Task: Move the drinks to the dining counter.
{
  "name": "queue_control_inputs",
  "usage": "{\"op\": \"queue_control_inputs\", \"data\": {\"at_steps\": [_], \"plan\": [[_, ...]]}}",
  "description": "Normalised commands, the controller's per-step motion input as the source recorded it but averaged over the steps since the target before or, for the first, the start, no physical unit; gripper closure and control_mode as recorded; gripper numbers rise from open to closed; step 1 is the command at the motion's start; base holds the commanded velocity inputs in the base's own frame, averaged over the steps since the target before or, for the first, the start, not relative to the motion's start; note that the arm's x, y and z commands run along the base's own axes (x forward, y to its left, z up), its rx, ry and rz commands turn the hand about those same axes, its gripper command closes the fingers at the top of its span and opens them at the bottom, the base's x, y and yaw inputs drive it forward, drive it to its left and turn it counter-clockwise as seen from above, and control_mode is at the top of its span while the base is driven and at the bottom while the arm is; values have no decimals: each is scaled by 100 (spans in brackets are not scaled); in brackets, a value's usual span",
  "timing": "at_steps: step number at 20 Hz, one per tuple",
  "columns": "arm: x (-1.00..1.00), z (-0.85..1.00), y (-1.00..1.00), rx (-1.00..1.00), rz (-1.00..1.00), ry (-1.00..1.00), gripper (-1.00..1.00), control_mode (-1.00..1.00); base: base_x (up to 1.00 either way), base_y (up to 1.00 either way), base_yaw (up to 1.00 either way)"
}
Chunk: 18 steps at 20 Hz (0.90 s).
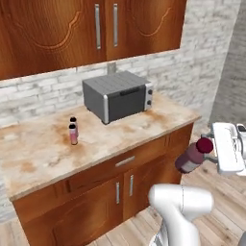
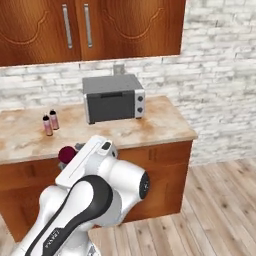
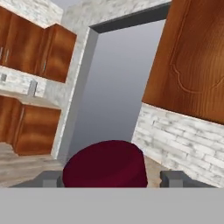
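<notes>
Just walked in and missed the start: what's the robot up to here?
The arm's pincer is shut on the maroon bottle, holding it tilted in the air off the marble counter's right end, over the wooden floor. Two small pink bottles stand on that counter, left of the toaster oven. So one drink is in hand and those two wait.

Grey boxy toaster oven [image 1: 118, 95] sits on beige rust-mottled marble cabinet top [image 1: 43, 149], against white brick wall [image 1: 43, 93]; brown wooden upper cabinets [image 1: 53, 29] hang above
</notes>
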Motion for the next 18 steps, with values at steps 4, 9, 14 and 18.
{"op": "queue_control_inputs", "data": {"at_steps": [4, 9, 14, 18], "plan": [[0, 0, 0, 0, 0, 0, 100, 100, 0, -6, -62], [0, 0, 0, 0, 0, 0, 100, 100, -12, -19, -59], [0, 0, 0, 0, 0, 0, 100, 100, -23, -23, -54], [0, 0, 0, 0, 0, 0, 100, 100, -46, -20, -48]]}}
